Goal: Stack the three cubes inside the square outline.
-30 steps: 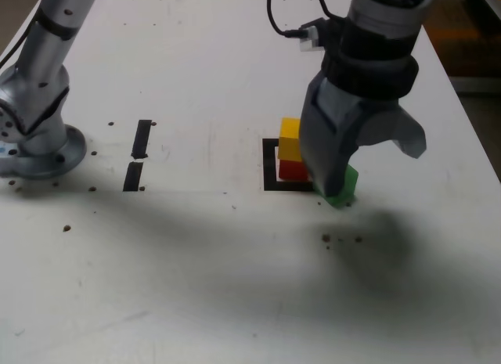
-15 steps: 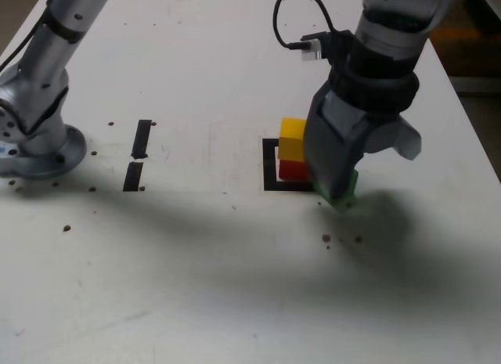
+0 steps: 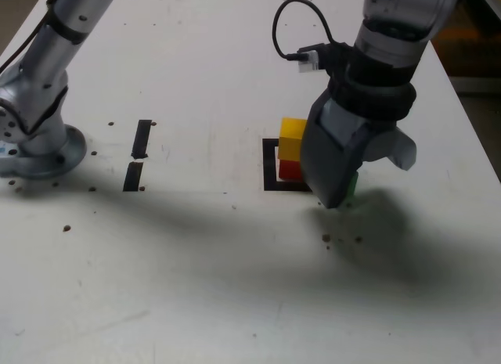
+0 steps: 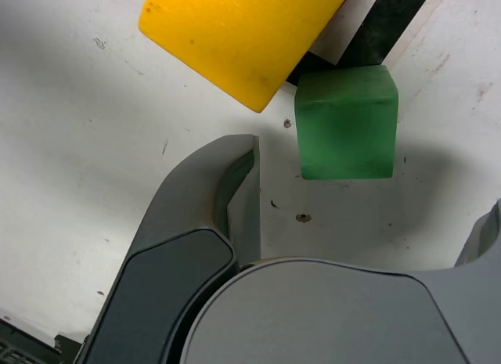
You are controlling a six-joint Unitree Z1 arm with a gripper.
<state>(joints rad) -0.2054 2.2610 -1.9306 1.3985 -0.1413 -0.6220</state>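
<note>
Ahead of spread hand (image 4: pixel 368 215): matte green cube (image 4: pixel 347 123) (boxy).

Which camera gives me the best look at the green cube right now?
The wrist view: the green cube shows whole, on the table ahead of the open gripper. In the exterior view the gripper hides all but a green sliver.

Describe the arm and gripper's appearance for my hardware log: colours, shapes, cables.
The arm is silver-grey metal with a black band at the wrist. A black cable loops to a small white connector beside it. The gripper is matte grey plastic with broad, curved, shell-like jaws and a darker grey inset panel. A round silver base is bolted to the table.
</note>
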